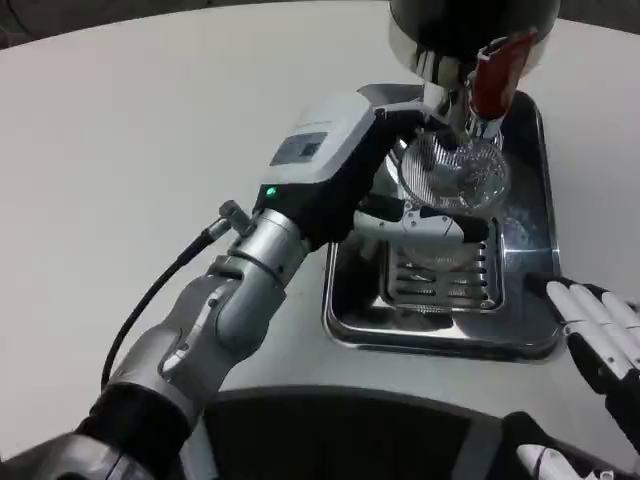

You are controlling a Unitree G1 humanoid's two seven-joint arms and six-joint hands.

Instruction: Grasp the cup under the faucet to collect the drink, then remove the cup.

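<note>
A clear ribbed glass cup [452, 172] is held above the drip tray's grate under the faucet [470, 118] of the drink dispenser [470, 35], which has a red tap lever [496, 72]. My left hand [372, 170] reaches in from the left and grips the cup, its fingers wrapped around the near side. My right hand [598, 328] rests at the lower right beside the tray, fingers extended and apart, holding nothing.
The shiny metal drip tray [350, 320] with a slotted grate [440, 280] sits on the white table [130, 150]. A black cable [150, 300] runs along my left forearm. The table's near edge curves across the bottom.
</note>
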